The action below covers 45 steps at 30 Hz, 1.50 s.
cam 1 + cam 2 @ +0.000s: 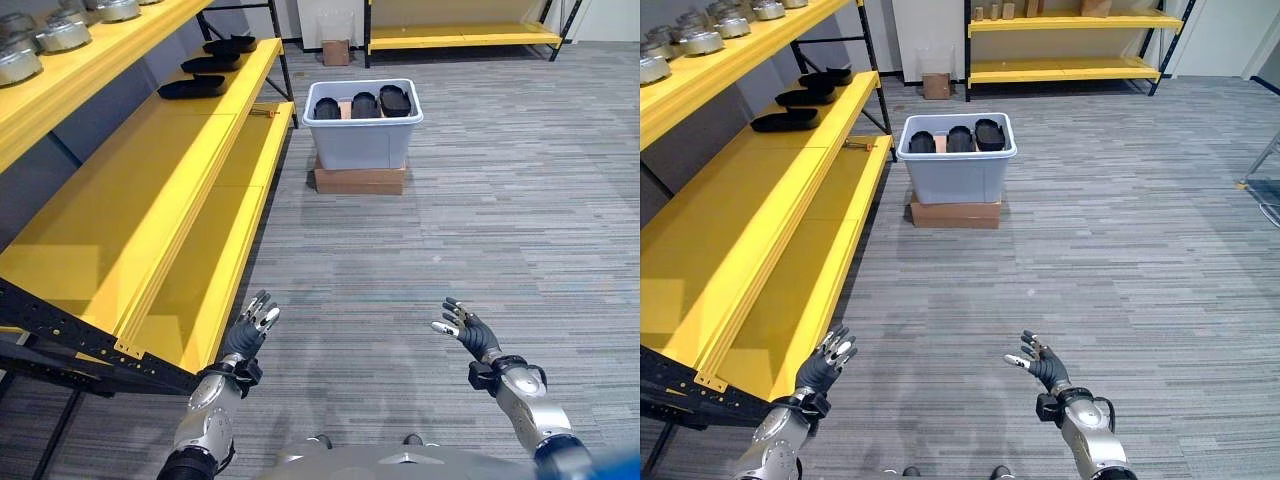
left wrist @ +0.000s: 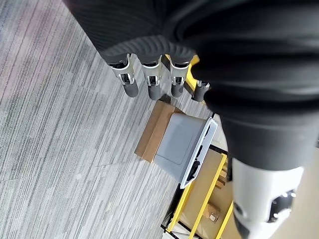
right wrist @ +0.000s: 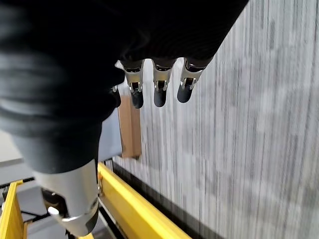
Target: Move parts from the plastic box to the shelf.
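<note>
No legible text anywhere.
The plastic box [image 1: 362,140], the cardboard box [image 1: 359,181] beneath it and the yellow shelf [image 1: 150,210] show no label, number or sign that can be read.

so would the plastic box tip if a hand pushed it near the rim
Possibly. The plastic box sits raised on a cardboard box with a similar footprint, so a high push could rock or slide it. It holds three black parts and some cardboard, so it is probably light.

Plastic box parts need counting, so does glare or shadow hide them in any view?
Left eye view: plastic box evenly lit, no glare, three dark parts stand out against its pale walls. Left wrist view: the left robot hand blocks much, and the box shows side-on, parts mostly hidden.
</note>
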Available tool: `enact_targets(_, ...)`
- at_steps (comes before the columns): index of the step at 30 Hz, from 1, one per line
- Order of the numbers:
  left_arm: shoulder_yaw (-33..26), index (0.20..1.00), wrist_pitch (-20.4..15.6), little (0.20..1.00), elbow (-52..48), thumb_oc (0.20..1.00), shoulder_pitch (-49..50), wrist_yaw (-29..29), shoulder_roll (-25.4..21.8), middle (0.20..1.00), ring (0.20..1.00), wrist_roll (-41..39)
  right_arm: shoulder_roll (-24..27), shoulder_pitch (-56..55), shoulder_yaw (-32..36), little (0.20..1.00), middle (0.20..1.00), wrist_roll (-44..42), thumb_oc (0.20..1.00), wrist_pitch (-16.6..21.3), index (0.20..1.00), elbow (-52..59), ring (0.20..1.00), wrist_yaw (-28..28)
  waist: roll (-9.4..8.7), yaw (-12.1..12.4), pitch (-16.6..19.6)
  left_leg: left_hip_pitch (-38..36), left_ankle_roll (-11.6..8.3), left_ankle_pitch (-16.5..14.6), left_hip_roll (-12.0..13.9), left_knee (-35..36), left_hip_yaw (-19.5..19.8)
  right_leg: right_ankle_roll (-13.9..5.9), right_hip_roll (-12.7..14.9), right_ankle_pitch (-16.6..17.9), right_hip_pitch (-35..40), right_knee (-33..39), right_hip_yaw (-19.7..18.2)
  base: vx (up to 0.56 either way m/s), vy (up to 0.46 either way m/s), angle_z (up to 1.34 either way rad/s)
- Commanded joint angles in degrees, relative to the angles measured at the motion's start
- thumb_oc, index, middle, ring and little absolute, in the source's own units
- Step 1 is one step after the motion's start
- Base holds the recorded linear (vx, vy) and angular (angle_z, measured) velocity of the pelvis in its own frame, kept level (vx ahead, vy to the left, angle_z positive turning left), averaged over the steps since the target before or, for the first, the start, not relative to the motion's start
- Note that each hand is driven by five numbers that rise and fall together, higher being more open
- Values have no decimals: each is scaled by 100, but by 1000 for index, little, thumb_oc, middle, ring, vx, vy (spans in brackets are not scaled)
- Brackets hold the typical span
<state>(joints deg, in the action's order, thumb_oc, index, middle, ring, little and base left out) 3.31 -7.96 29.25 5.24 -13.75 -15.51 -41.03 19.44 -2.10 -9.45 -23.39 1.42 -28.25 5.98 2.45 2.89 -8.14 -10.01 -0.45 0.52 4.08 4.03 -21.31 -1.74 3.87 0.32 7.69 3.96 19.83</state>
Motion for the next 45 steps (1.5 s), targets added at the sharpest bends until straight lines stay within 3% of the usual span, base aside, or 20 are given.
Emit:
enact_targets(1,-11,1000,-180,1000,-416,1000,-375,-5,-361,1000,1000,366,31,323,51,1000,1000,141,1000,226,1000,259,1000,-246,-300,44,0,32,-353,21,120,-114,95,-542,567,183,279,-31,125,0,0,0)
enact_targets(6,101,1000,-74,1000,-418,1000,-393,418,-405,1000,1000,595,28,358,30,1000,1000,113,1000,157,1000,338,1000,-470,-269,15,16,25,-354,28,129,-113,69,-534,565,166,272,-46,114,0,0,0)
enact_targets(14,182,1000,430,1000,-367,1000,-383,84,-458,1000,1000,426,13,359,0,1000,1000,-12,1000,73,1000,303,1000,-437,-237,8,-1,54,-344,29,125,-133,41,-524,568,170,247,-49,119,0,0,0)
enact_targets(25,190,1000,567,1000,-398,1000,-364,-267,-402,1000,1000,328,-72,313,58,1000,1000,-236,1000,-35,1000,226,1000,-409,-255,5,-9,33,-343,43,138,-103,-8,-528,555,184,249,-29,130,0,0,0)
enact_targets(28,191,1000,679,1000,-466,1000,-343,-406,-403,1000,1000,291,-115,318,121,1000,1000,-860,1000,-187,1000,311,1000,-284,-255,-9,-12,6,-338,54,146,-69,-18,-531,540,193,250,-17,115,0,0,0)
enact_targets(32,238,1000,785,1000,-595,1000,-322,-370,-369,1000,1000,275,-204,262,153,1000,1000,-658,1000,-256,1000,567,1000,-250,-257,-35,-26,-5,-325,56,141,-59,-38,-532,533,185,240,-40,101,-17,20,-3)
enact_targets(33,254,1000,936,1000,-566,1000,-337,-521,-380,1000,1000,346,-209,268,147,1000,1000,-660,1000,-281,1000,580,1000,-294,-263,-36,-15,-6,-320,53,133,-54,-43,-534,529,187,240,-33,97,-42,52,-9)
enact_targets(35,310,1000,893,1000,-568,1000,-319,-764,-416,1000,1000,578,-177,286,167,1000,1000,-723,1000,-316,1000,574,1000,-254,-264,-41,-9,2,-312,55,133,-62,-51,-527,519,174,233,-48,83,-31,55,-6)
enact_targets(43,236,1000,1072,1000,-612,1000,-346,-629,-552,1000,1000,386,-53,316,224,1000,1000,-659,1000,-332,1000,669,1000,-115,-260,-39,16,12,-254,11,65,-109,21,-540,554,119,227,-165,-15,-9,110,-4)
enact_targets(45,226,1000,1151,1000,-576,1000,-330,-885,-582,1000,1000,492,-38,328,230,1000,1000,-577,1000,-339,1000,686,1000,-40,-271,-32,10,18,-199,-22,2,-123,77,-558,588,98,214,-238,-84,3,202,1)
